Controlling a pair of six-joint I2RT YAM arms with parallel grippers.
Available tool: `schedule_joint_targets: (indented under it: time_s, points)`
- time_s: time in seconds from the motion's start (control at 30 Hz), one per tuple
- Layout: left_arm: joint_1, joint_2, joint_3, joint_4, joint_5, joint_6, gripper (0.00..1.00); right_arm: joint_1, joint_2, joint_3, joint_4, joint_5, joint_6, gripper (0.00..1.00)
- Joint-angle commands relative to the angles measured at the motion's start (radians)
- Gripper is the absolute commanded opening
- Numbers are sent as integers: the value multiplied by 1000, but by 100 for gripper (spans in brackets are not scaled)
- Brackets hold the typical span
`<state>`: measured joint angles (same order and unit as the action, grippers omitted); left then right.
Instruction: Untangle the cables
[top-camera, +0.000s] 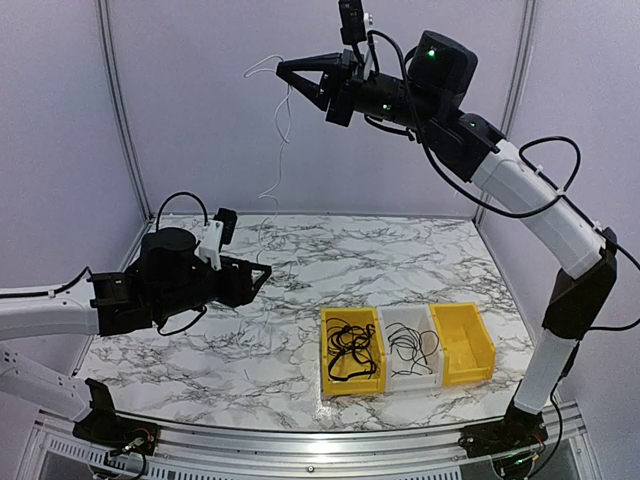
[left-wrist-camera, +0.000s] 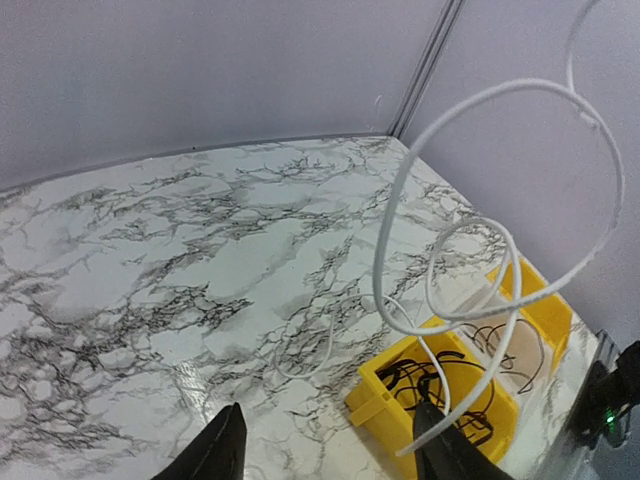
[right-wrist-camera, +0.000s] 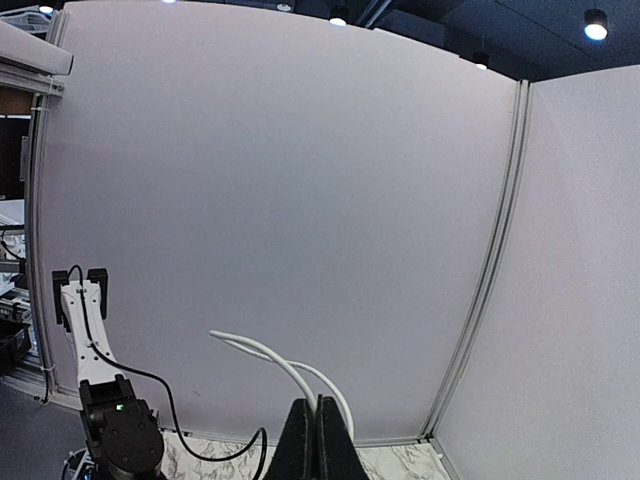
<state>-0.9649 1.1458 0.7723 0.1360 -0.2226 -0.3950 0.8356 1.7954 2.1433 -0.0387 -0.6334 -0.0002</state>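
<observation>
"Hanging where, the thin white cable (top-camera: 283, 130)?"
"Vertically below raised right end effector (top-camera: 283, 68), clamped on its top; tail down at marble-patterned desk (top-camera: 400, 260). Left end effector (top-camera: 262, 272), jaws apart, sits nearer that lower length."

A robot lab booth — plain partition walls (top-camera: 190, 110), marble-print table (top-camera: 400, 260), yellow bins (top-camera: 462, 340).

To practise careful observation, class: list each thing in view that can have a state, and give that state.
Right gripper: shut on white cable, raised high.
Left gripper: open, gripping nothing.
White cable: dangling in loops from right gripper.
Left yellow bin: holds a heap of black cables.
White bin: holds a few black cords.
Right yellow bin: empty.
</observation>
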Motion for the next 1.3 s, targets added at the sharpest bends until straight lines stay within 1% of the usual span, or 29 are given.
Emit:
schedule_joint_targets:
  time_s: [0.0,0.03,0.07,0.1,0.23,0.37,0.5,0.63,0.8,0.87,1.03,1.17,1.27]
  points:
    - [1,54,66,25,-25,71,50,1,-5,19,4,13,4,0]
    - [2,69,73,23,-33,74,42,2,-8,18,2,15,3,0]
    - [3,80,75,25,-37,79,32,2,-12,16,-2,19,-10,0]
    - [4,87,71,35,-40,84,28,1,-15,15,-6,22,-24,0]
    - [14,111,38,101,-68,84,1,-8,-30,9,-16,25,-33,0]
    - [25,149,-22,136,-109,42,0,-33,-42,30,-24,36,-46,0]
    - [35,181,-136,170,-107,-41,0,-104,-59,73,-36,47,-43,0]
    - [34,197,-226,210,-91,-123,0,-179,-115,32,-70,47,-55,0]
    - [35,191,-238,212,-97,-132,0,-299,-226,-151,-139,40,-82,0]
    - [34,193,-227,212,-97,-113,0,-341,-278,-236,-193,45,-122,0]
    - [35,206,-193,211,-84,-96,0,-466,-458,-509,-317,54,-242,0]
    - [35,224,-172,204,-63,-97,0,-523,-630,-668,-451,91,-389,0]
    - [35,240,-157,195,-45,-102,0,-563,-730,-757,-581,111,-529,0]
